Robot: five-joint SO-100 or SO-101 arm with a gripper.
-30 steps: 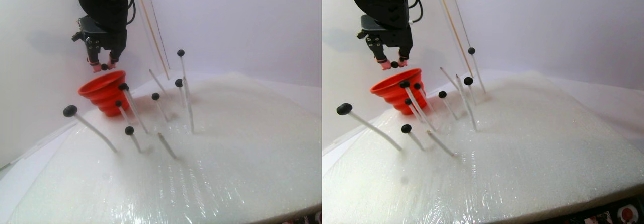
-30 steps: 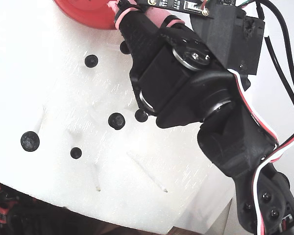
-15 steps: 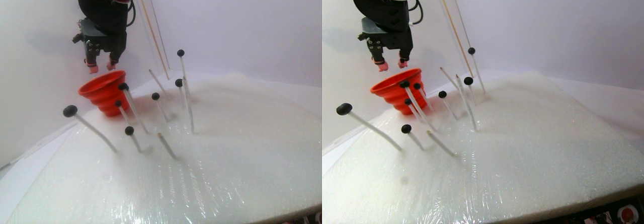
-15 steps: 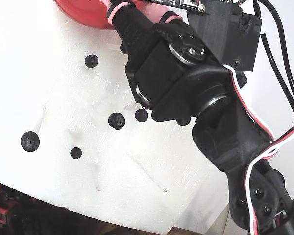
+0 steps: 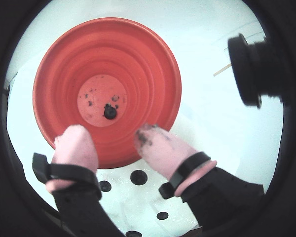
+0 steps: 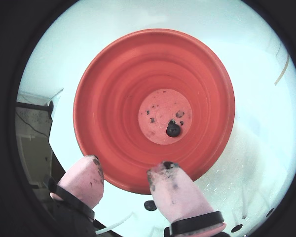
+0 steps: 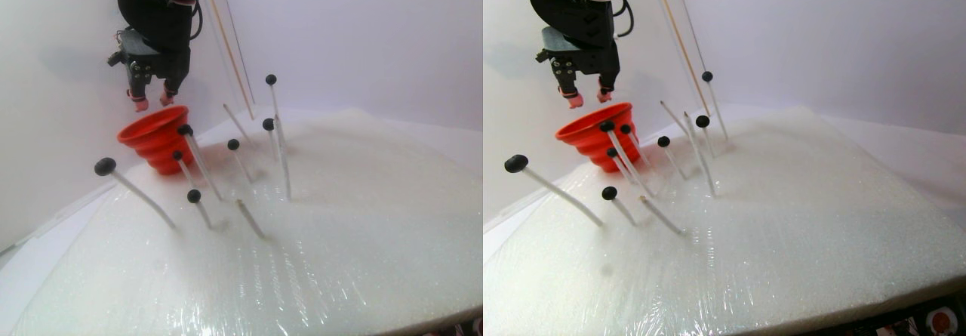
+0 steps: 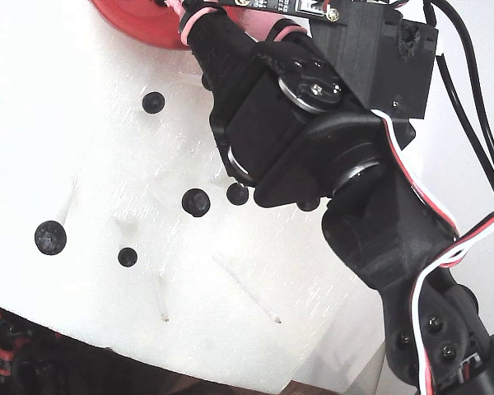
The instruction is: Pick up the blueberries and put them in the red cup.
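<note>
Wrist views show us the red cup (image 6: 113,98) directly below our gripper (image 6: 126,170), whose pink fingers (image 5: 163,150) are spread apart and empty over the near rim. One blueberry (image 6: 172,130) lies on the cup's floor, and we see other blueberries (image 7: 106,166) on thin sticks (image 7: 143,198) in the foam sheet (image 7: 339,238).

One red cup (image 7: 155,137), seven stalked blueberries (image 7: 105,166), one inside.

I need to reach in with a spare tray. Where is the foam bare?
Bare: the foam pad's near and right side in the stereo pair view. Crowded: blueberries on thin stalks beside the red cup, claw above.
</note>
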